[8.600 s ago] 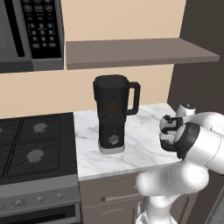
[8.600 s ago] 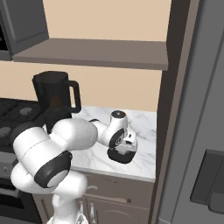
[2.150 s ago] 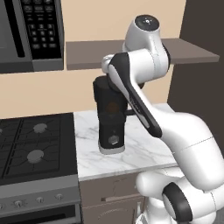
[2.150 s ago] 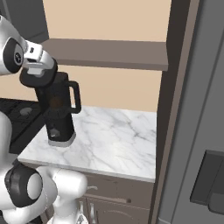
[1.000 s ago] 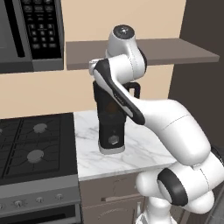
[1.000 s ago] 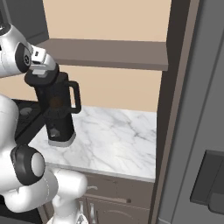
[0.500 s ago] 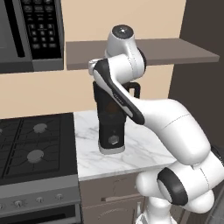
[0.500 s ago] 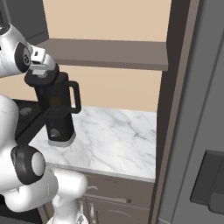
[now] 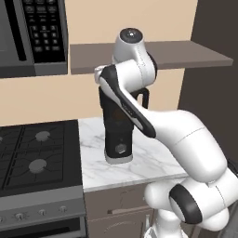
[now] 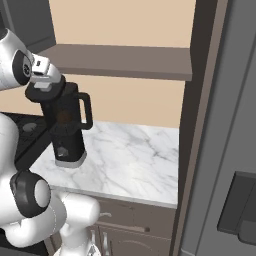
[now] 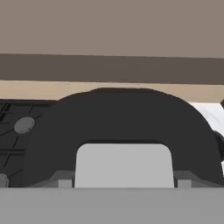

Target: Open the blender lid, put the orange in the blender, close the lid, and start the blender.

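The gripper (image 10: 46, 84) is being held right at the blender lid (image 11: 122, 131), over its grey plug (image 11: 123, 165); jaw state cannot be told. If the lid is being pressed off-centre, the blender (image 9: 117, 125) is being risked tipping on the counter (image 10: 130, 155).

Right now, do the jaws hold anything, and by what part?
Cannot be told. The gripper sits at the blender lid, over its grey plug, but the jaws stay hidden.

glossy white robot arm (image 9: 186, 135) built of rounded, bulging segments. dark grey rings mark its joints, with a round dark cap on the topmost joint. a small white block sits at the wrist.
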